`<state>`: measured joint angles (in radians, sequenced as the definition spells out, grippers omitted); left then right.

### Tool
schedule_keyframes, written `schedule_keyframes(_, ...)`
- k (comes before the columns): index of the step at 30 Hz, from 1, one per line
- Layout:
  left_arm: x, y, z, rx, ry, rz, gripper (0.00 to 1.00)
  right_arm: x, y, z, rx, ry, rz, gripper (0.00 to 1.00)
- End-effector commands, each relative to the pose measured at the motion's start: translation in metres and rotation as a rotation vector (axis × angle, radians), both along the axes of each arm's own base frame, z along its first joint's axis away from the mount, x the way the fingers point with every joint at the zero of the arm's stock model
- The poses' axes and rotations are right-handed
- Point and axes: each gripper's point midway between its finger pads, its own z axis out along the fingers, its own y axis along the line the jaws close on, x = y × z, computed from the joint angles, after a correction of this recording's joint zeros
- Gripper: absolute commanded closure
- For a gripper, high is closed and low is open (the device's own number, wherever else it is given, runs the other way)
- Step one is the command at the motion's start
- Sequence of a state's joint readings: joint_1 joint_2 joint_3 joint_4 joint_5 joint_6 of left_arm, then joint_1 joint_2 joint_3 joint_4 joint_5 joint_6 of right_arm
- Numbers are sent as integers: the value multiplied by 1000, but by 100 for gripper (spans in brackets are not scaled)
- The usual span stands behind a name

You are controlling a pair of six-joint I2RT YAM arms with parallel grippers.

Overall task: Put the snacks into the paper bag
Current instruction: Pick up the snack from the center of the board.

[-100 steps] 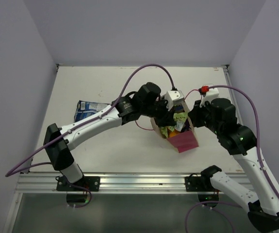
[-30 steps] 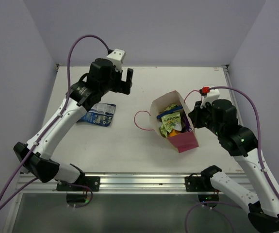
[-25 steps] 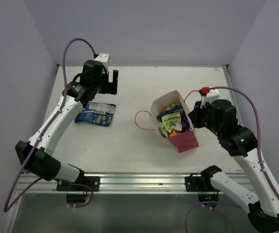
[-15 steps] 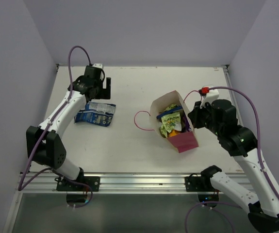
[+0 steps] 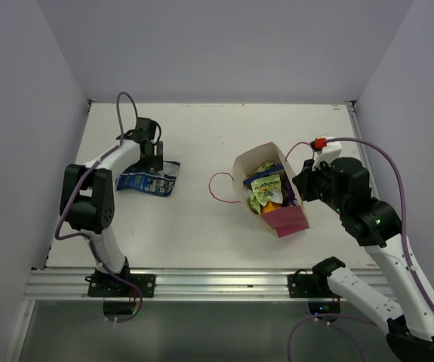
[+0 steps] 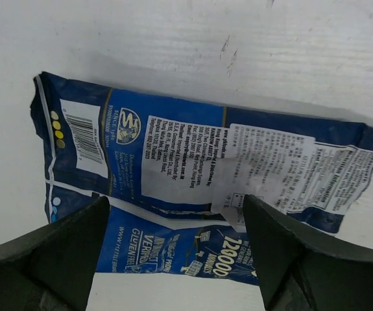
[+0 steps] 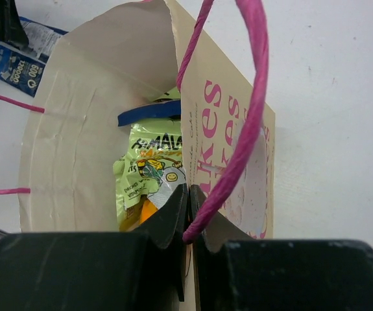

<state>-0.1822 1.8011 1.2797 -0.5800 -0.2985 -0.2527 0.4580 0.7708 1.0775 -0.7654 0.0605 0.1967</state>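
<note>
Swung away from the bag (image 5: 286, 219), left claw (image 6: 174, 207) hangs wide open and empty over the blue packet (image 6: 192, 162), while right claw (image 7: 187, 214) pinches the bag's cord (image 7: 251, 116).

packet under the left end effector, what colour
Dark blue packet with white text panels; best in left wrist view.

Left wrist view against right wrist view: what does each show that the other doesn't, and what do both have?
Only the left wrist view: the barcode on the blue packet, and the left jaws open on either side of it. Only the right wrist view: the open paper bag, a green packet inside, and the right jaws shut on its pink handle. Both: the blue packet on the white table, just a corner glimpse in the right wrist view.
</note>
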Motion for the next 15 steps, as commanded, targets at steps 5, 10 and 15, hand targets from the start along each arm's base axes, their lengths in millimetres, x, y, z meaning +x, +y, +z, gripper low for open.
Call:
schedule_keyframes(5, 1, 13, -29, -4, 46, 46, 20, 2, 4, 5, 5, -29, 26, 93)
schedule_keyframes(10, -6, 12, -40, -15, 88, 38, 40, 3, 4, 5, 5, -31, 23, 93)
schedule_keyframes(15, -8, 8, -41, -33, 99, 34, 71, 1, 3, 6, 7, -35, 20, 93)
